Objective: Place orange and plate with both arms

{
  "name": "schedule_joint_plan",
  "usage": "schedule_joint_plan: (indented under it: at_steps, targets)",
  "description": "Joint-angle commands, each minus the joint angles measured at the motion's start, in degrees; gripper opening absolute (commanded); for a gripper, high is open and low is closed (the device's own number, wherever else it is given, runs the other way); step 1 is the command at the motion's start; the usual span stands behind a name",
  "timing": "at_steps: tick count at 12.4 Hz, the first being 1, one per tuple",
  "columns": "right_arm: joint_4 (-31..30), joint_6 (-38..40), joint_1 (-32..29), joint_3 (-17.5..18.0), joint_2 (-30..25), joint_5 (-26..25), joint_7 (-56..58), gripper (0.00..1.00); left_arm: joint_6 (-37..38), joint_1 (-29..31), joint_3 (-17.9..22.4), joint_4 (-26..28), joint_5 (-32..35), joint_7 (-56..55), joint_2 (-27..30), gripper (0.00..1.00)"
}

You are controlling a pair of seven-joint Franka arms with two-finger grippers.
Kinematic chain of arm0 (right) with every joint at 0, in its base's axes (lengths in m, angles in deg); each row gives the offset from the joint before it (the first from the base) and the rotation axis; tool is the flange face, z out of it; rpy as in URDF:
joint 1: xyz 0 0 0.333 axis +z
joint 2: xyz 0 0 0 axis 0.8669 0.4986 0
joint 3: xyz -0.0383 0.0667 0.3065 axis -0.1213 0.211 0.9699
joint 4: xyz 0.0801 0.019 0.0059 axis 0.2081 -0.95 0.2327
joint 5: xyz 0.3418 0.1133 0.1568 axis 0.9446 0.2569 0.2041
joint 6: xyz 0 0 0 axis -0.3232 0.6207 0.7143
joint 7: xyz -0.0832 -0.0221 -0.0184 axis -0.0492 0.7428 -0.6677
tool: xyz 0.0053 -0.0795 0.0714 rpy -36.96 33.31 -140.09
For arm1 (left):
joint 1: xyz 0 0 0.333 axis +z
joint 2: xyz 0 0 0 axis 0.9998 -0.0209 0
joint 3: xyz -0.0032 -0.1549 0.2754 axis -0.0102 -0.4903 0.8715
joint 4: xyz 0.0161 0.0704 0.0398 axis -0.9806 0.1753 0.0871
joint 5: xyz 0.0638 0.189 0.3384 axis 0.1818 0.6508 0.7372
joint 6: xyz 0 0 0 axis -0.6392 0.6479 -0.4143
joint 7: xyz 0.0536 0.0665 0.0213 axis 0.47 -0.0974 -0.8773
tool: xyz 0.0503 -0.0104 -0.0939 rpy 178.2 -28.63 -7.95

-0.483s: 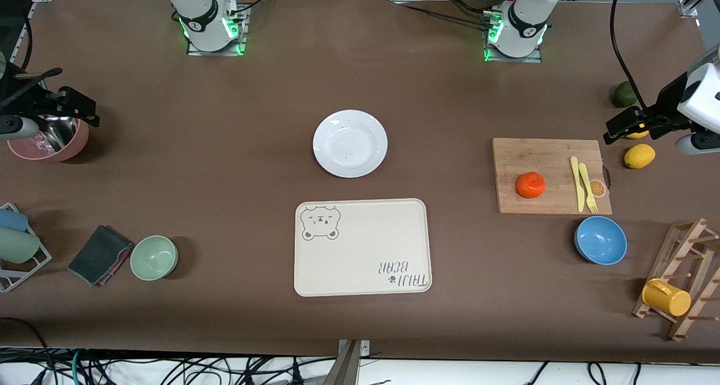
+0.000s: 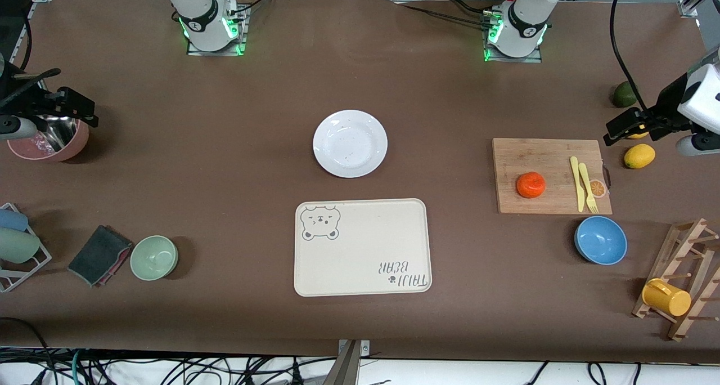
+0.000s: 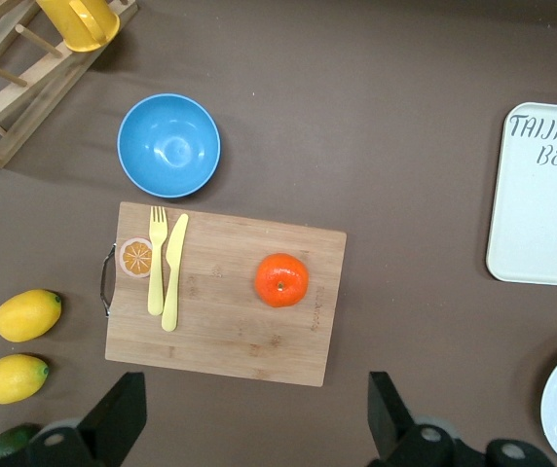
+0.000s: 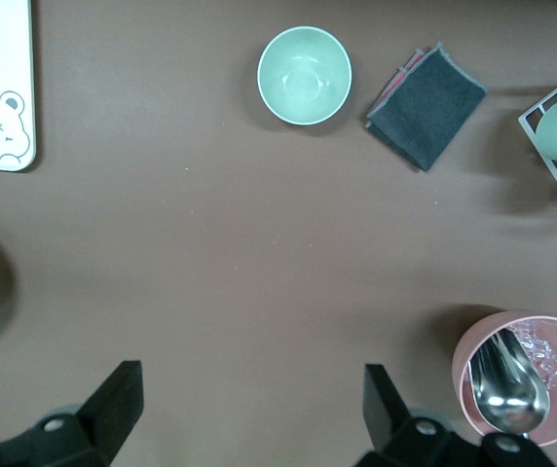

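A: Looking at your left gripper (image 3: 249, 428) first: its fingers (image 3: 115, 416) stand spread wide with nothing between them. It hangs in the air at the left arm's end of the table, over the lemons (image 2: 639, 155) and the dark green fruit (image 2: 623, 94).

B: And the orange?

A: Your orange (image 2: 531, 184) sits on the wooden cutting board (image 2: 540, 154), well apart from that gripper. A yellow knife (image 2: 576, 183) and fork (image 2: 588, 188) lie side by side on the same board, toward the left arm's end. A blue bowl (image 2: 601, 240) stands just beside the board, nearer to the front camera.

B: The other arm?

A: Your right gripper (image 4: 244, 423) is spread wide too, holding nothing, over the pink pot (image 2: 50, 143) at the right arm's end.

B: The plate?

A: Your plate (image 2: 350, 143) lies bare in the middle of the table, well apart from both grippers. The cream tray (image 2: 362, 247) lies just nearer to the front camera, not touching it. A green bowl (image 2: 154, 257) and a folded dark cloth (image 2: 100, 254) lie toward the right arm's end.
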Motion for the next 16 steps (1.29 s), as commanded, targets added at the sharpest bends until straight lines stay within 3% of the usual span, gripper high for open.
schedule_joint_plan:
  at_steps: [1,5,16]
  targets:
    - [0.73,0.00,-0.46,-0.18,0.50,0.23,-0.23,1.00,-0.56,0.30,-0.07,0.26,-1.03,0.72,0.25,1.00]
    - [3.10,-0.09,-1.15,-0.45,1.38,3.83,-0.23,1.00,-0.56,0.22,0.01,0.17,-1.03,0.72,0.33,1.00]
    - [2.92,0.08,-1.51,-0.45,1.46,4.27,-0.15,1.00,-0.48,0.30,0.10,-0.27,-1.03,0.63,0.25,1.00]
